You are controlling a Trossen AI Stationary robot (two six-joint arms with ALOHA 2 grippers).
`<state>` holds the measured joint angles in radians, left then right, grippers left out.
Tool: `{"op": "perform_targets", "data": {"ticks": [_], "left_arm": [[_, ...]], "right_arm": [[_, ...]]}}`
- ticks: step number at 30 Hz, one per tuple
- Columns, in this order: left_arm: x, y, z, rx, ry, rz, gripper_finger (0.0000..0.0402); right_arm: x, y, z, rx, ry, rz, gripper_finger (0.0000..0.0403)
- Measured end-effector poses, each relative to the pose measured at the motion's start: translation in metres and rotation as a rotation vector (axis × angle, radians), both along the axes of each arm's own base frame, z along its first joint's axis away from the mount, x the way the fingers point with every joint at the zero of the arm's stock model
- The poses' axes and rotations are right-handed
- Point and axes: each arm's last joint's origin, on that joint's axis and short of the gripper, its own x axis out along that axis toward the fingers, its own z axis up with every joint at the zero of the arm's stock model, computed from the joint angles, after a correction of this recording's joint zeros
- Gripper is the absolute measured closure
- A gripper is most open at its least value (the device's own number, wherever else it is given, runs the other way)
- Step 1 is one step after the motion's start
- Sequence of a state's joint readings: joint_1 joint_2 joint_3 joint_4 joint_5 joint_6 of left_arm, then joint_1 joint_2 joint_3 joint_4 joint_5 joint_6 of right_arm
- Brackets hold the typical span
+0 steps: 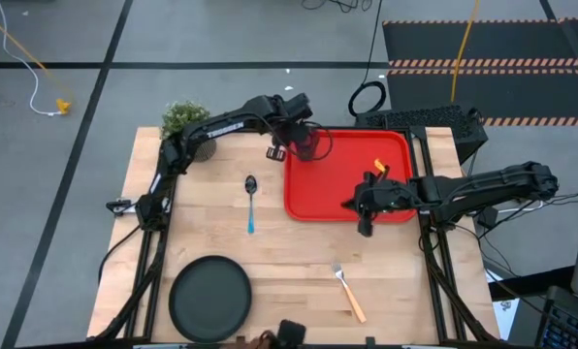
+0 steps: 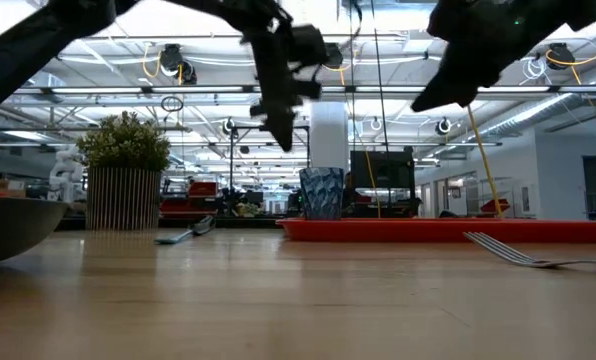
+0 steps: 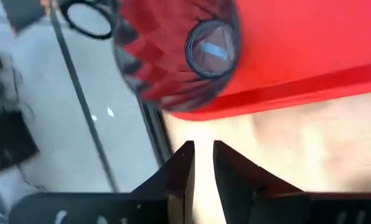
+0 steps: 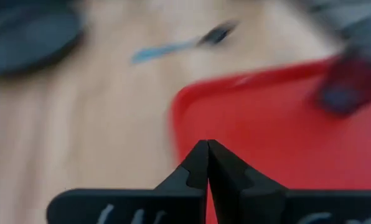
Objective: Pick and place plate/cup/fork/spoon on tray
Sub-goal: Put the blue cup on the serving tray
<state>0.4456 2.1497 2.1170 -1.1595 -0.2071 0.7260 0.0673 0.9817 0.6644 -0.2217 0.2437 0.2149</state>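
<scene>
The red tray (image 1: 347, 184) lies at the table's right. The dark cup (image 1: 309, 145) stands upright on its base in the tray's far left corner, also clear in the low view (image 2: 322, 192) and the left wrist view (image 3: 192, 56). My left gripper (image 3: 203, 155) hangs just left of the cup, above the tray's left rim, pointing steeply down, open by a narrow gap with nothing in it. My right gripper (image 4: 207, 146) is shut and empty above the tray's near part (image 1: 350, 204). The spoon (image 1: 251, 199), fork (image 1: 347, 291) and black plate (image 1: 211, 296) lie on the wood.
A potted green plant (image 1: 187, 121) stands at the table's far left corner, behind my left arm. A small orange thing (image 1: 379, 170) shows on my right arm, above the tray. Bare wood lies between the spoon, the plate and the fork.
</scene>
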Motion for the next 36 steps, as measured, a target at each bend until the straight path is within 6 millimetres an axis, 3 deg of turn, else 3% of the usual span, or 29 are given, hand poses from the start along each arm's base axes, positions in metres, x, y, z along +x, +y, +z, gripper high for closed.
{"op": "perform_targets", "data": {"ticks": [5,9,19,23,29,36], "left_arm": [[-0.017,-0.024,0.031,-0.140,-0.116,0.227,0.0339],[-0.025,-0.057,0.041,-0.187,-0.201,0.282,0.0339],[-0.073,-0.154,0.000,-0.229,-0.404,0.304,0.0339],[-0.097,-0.187,-0.006,-0.213,-0.529,0.309,0.0339],[-0.125,-0.215,-0.015,-0.210,-0.612,0.382,0.0339],[-0.130,-0.231,-0.022,-0.241,-0.634,0.424,0.0339]], "right_arm": [[0.007,-0.016,-0.016,-0.184,-0.231,-0.141,0.0403],[0.017,-0.040,-0.017,-0.186,-0.306,-0.179,0.0403],[0.062,-0.102,-0.026,-0.084,-0.185,-0.143,0.0403],[0.079,-0.121,-0.029,-0.057,-0.170,-0.148,0.0403],[0.107,-0.143,-0.046,-0.080,-0.060,-0.119,0.0403],[0.123,-0.166,-0.071,-0.094,0.118,-0.096,0.0403]]}}
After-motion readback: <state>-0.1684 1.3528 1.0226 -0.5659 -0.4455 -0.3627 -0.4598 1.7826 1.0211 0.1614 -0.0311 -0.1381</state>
